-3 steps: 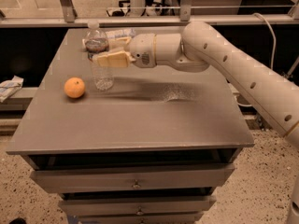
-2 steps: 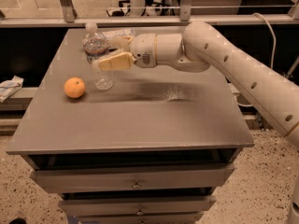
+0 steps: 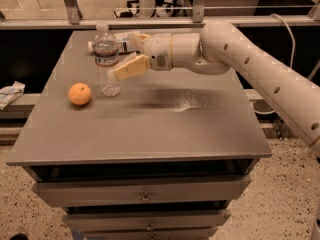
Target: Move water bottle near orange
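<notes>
Water bottle [image 3: 106,59] | upright at tips of spread jaws | table's back-left (orange [image 3: 80,94] nearby)

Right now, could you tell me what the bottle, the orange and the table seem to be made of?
Bottle: clear ribbed plastic, see-through. Orange: matte fruit peel, possibly real. Table: smooth grey top, faint sheen, perhaps laminate or metal. End effector sits beside the bottle.
</notes>
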`<move>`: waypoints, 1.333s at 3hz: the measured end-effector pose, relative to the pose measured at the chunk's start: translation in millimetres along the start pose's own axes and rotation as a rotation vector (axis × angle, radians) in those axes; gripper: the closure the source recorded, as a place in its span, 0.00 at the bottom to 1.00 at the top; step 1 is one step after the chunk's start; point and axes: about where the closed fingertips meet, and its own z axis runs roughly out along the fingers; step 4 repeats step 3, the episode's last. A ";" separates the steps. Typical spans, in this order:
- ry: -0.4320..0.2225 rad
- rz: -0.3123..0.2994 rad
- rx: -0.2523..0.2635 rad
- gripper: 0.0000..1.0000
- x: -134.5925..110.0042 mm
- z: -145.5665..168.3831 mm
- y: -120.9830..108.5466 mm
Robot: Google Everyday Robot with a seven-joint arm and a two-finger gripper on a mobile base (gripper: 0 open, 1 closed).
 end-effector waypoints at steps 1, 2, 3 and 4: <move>0.029 -0.046 0.019 0.00 -10.6 -25.7 -6.5; 0.060 -0.094 0.041 0.00 -22.1 -59.4 -12.7; 0.113 -0.138 0.077 0.00 -31.6 -104.4 -17.4; 0.113 -0.138 0.077 0.00 -31.6 -104.4 -17.4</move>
